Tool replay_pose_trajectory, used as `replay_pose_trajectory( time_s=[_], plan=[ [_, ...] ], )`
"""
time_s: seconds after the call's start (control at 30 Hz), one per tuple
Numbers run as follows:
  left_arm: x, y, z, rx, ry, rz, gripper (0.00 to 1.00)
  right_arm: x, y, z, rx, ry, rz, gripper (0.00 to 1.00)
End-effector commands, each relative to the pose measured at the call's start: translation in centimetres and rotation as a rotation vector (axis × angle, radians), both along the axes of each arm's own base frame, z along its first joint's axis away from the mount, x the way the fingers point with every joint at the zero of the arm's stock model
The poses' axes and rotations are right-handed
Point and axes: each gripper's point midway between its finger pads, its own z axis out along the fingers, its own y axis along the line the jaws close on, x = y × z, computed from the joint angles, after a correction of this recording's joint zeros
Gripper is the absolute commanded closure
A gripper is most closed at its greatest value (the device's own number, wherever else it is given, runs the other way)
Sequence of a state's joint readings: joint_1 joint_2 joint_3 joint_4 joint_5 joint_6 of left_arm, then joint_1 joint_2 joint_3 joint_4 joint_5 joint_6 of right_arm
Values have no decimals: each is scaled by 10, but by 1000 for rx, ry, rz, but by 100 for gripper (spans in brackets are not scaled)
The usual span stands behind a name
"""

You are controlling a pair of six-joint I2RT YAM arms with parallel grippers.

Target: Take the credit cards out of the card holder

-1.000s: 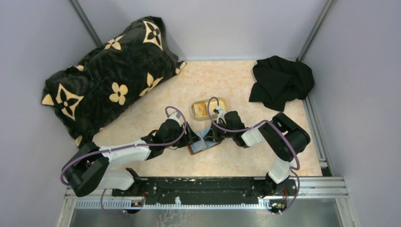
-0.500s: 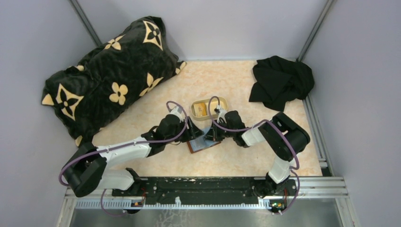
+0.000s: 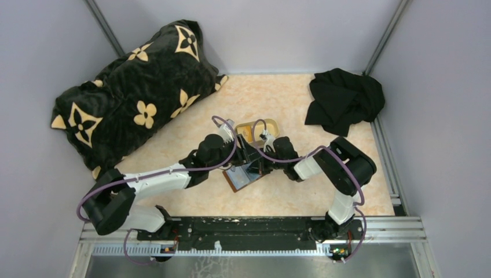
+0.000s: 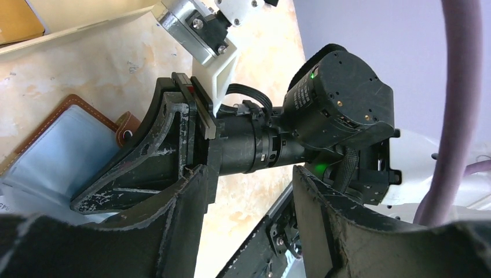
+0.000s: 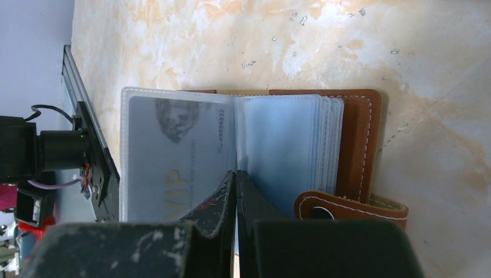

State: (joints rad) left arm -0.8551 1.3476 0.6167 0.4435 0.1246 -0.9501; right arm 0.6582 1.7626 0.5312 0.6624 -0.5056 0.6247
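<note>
The card holder (image 5: 289, 145) lies spread open on the tabletop (image 5: 405, 46), just on the near side of the tan oval tray (image 3: 273, 123). A pale grey VIP card (image 5: 173, 145) is still tucked in the clear sleeve of one open page. The right end effector (image 5: 236, 174) is closed tight with nothing between its fingers. Its tips press down at the fold and seem to pin the wallet. The left end effector (image 4: 249, 174) also hangs just on the near side of the tray, jaws apart and empty, facing the right one. The two are crowded together, so a reach for the card could knock one against the other. The card sits flush under slick plastic, so the fingers may pinch the sleeve along with the card and drag the whole holder. A pin at the fold alone may let it pivot or slide toward the tray
</note>
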Motion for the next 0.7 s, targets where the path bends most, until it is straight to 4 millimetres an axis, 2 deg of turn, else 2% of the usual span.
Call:
replay_pose_trajectory(
  time_s=[0.0,0.1,0.2,0.27,0.37,0.43,0.57,0.67],
  plan=[
    [1,0,12,-20,-36,-1,38,-37,-32,-60,-204,157,8,100],
    [-3,15,6,37,-26,30,38,-37,-31,-60,-201,158,9,100],
    [-23,41,-5,79,30,64,39,-39,-31,-60,-203,163,15,100],
    [-39,62,-25,105,73,105,39,-39,-33,-60,-208,162,14,100],
    [-48,89,-64,164,136,184,39,-37,-32,-60,-212,155,14,100],
    [-47,90,-71,164,144,194,39,-37,-31,-61,-209,160,17,100],
    [-35,77,-72,158,121,200,38,-38,-28,-61,-189,173,18,100],
    [-29,73,-83,191,131,206,38,-40,-29,-57,-176,176,7,100]
  ],
)
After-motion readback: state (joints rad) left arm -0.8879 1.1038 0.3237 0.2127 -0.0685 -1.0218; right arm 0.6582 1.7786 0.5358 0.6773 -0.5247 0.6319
